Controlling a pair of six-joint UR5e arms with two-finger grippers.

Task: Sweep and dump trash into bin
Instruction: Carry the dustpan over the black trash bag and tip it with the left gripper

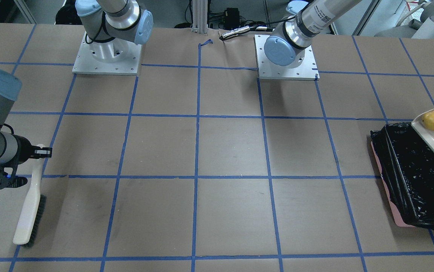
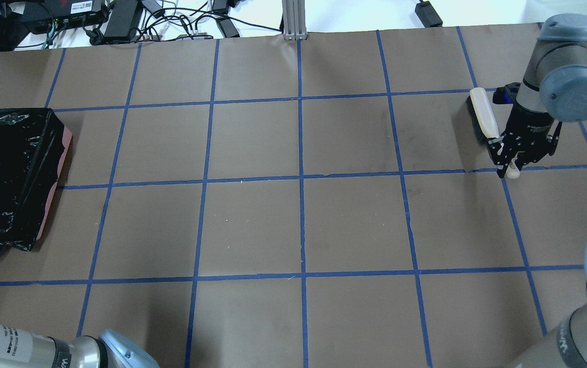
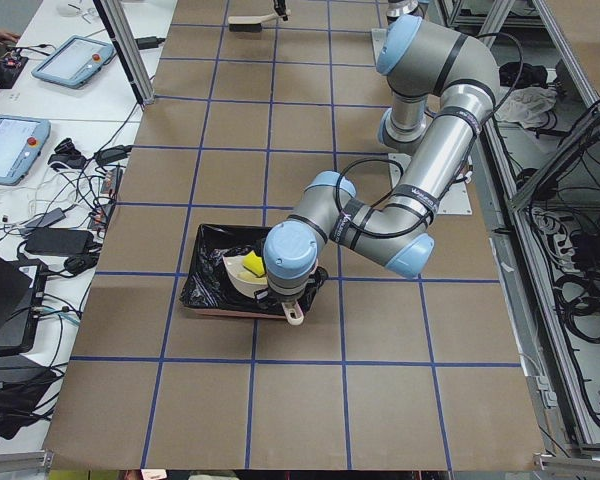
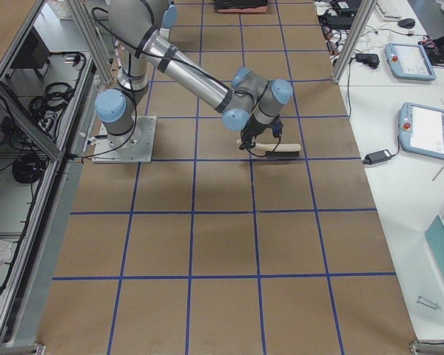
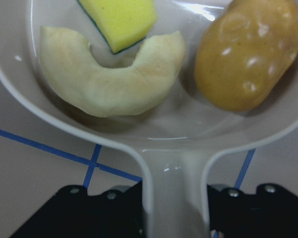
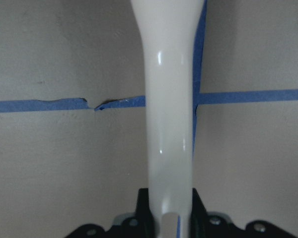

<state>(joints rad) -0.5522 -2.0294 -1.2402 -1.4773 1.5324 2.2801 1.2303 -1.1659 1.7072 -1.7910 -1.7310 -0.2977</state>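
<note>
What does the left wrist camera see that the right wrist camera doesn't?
Only the left wrist view shows the dustpan carrying the trash: amber lump, pale crescent, yellow wedge. Only the right wrist view shows the brush handle. Both show a black tool, left tool and right tool, shut on a pale handle above the blue-taped table.

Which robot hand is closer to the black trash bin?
Left. The left gripper holds the dustpan over the bin; the right gripper is far across the table, holding the brush.
</note>
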